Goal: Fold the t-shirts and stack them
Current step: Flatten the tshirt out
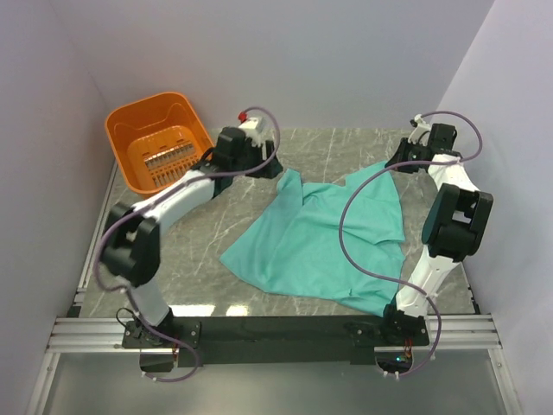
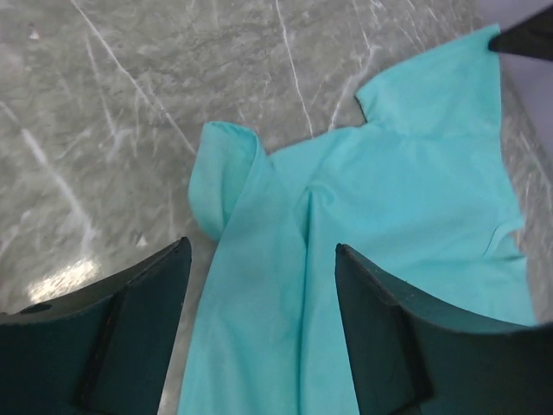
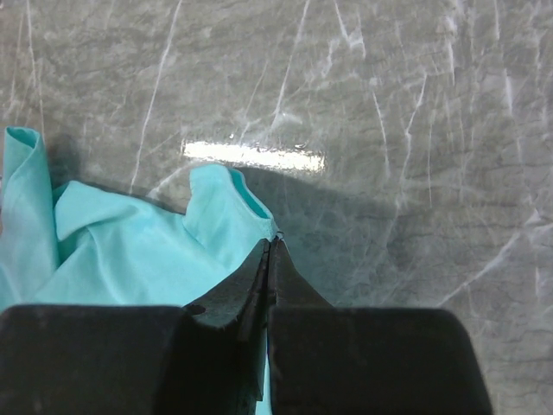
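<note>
One teal-green t-shirt (image 1: pixel 328 233) lies crumpled on the marble table, stretched from the back middle toward the front right. My left gripper (image 1: pixel 275 170) hovers over the shirt's back left corner. In the left wrist view it (image 2: pixel 262 246) is open, with a long fold of the t-shirt (image 2: pixel 406 190) lying below the gap between its fingers and touching neither. My right gripper (image 1: pixel 393 164) is at the back right corner of the shirt. In the right wrist view it (image 3: pixel 272 240) is shut, pinching the edge of the t-shirt (image 3: pixel 130 251) at its fingertips.
An orange plastic basket (image 1: pixel 160 138) stands at the back left of the table, beside the left arm. White walls close in the left, back and right sides. The right gripper's tip (image 2: pixel 527 39) shows at the top right of the left wrist view.
</note>
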### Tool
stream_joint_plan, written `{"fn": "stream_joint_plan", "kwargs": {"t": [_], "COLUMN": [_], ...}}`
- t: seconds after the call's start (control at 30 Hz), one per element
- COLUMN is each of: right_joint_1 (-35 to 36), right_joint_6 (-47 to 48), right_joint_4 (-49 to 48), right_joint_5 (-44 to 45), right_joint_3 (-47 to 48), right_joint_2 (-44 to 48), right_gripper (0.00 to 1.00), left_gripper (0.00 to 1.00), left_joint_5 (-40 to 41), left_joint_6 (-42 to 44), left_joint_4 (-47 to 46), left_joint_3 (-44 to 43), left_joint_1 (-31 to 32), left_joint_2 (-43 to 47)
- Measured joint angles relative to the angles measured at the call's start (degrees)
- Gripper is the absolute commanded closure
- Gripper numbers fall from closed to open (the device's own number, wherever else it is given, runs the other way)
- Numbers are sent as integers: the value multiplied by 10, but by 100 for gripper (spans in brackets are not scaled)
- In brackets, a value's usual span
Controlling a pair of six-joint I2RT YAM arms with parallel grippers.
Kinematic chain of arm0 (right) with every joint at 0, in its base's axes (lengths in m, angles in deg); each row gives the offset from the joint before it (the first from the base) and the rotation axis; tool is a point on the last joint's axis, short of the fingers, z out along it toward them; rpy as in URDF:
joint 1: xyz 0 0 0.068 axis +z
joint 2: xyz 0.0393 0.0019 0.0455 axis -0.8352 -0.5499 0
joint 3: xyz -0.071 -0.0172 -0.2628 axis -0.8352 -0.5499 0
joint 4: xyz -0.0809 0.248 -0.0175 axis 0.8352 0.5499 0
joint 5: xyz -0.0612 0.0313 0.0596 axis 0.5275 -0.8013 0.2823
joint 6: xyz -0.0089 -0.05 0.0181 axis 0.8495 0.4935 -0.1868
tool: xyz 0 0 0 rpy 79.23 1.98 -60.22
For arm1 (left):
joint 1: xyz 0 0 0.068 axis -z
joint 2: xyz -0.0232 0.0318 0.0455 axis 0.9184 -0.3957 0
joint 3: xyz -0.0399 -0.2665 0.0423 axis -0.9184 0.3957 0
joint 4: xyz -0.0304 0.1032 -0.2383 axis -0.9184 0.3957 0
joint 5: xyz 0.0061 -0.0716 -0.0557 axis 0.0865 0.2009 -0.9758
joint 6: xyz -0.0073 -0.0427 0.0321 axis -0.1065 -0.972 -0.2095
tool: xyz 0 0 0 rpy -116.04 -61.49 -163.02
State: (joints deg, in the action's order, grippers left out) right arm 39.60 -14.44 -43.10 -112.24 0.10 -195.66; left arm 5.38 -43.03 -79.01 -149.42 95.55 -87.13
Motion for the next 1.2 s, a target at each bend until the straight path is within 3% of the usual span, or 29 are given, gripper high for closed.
{"fn": "stream_joint_plan", "kwargs": {"t": [0.2,0.37,0.5,0.83,0.93,0.97,1.07,1.2], "right_joint_1": [0,0,0,0,0,0,0,0], "right_joint_6": [-4,-7,-10,-15,-15,-15,-15,-18], "right_joint_4": [-2,-2,-2,-1,-1,-1,-1,-3], "right_joint_5": [-7,-11,-12,-17,-17,-17,-17,-2], "right_joint_3": [-1,-1,-1,-1,-1,-1,-1,-1], "right_joint_2": [0,-6,-16,-27,-27,-27,-27,-27], "right_gripper": [100,100,100,100,100,100,100,100], "left_gripper": [29,30,37,43,58,72,99,100], "left_joint_5": [9,31,54,113,133,138,142,148], "left_joint_6": [-28,-27,-23,-5,3,4,10,16], "left_joint_4": [21,77,109,150,155,158,168,138], "left_joint_3": [-196,-289,-330,-387,-394,-395,-393,-325], "left_joint_1": [9,38,61,77,76,76,75,71], "left_joint_2": [-200,-303,-340,-383,-396,-400,-404,-376]}}
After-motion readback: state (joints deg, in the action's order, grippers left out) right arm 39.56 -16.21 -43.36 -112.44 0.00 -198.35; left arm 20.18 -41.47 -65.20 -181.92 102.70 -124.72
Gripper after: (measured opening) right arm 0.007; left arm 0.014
